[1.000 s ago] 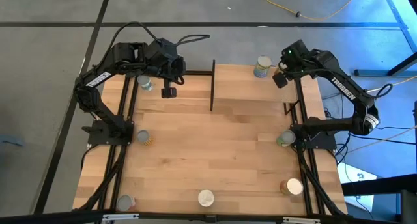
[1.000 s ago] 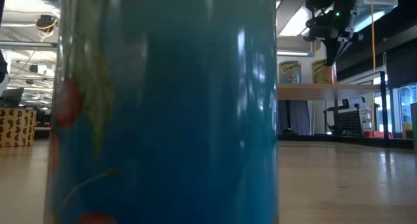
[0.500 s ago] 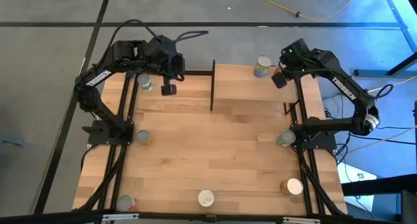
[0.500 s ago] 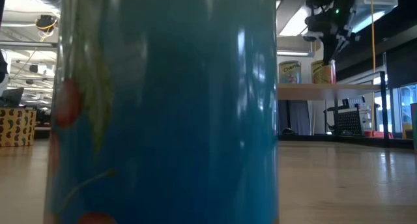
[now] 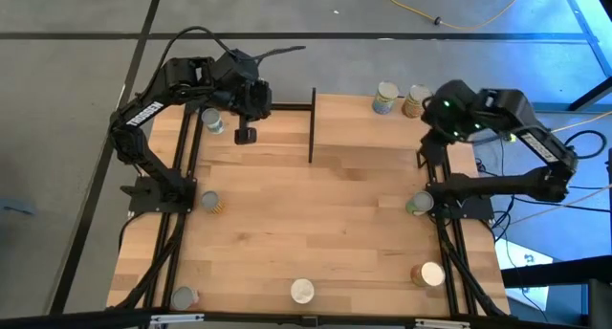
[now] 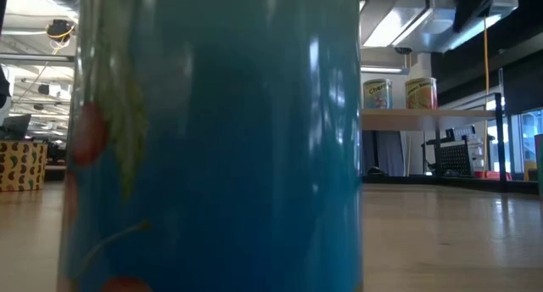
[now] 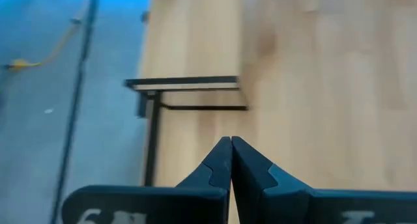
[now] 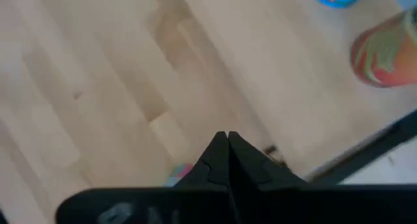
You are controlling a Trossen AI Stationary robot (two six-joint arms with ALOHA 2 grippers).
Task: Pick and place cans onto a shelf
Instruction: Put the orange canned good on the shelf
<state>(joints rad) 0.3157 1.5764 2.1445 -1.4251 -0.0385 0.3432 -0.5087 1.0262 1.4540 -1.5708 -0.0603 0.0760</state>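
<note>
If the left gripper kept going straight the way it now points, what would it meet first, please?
Most likely the bare wooden board below it; the left gripper, fingers shut, has no can in that line, though depth is unclear.

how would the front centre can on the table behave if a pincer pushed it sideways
The can stands upright on its flat end, so it would probably slide on the smooth wooden tabletop. A high push might tip it; once on its side, the round body would likely roll.
</note>
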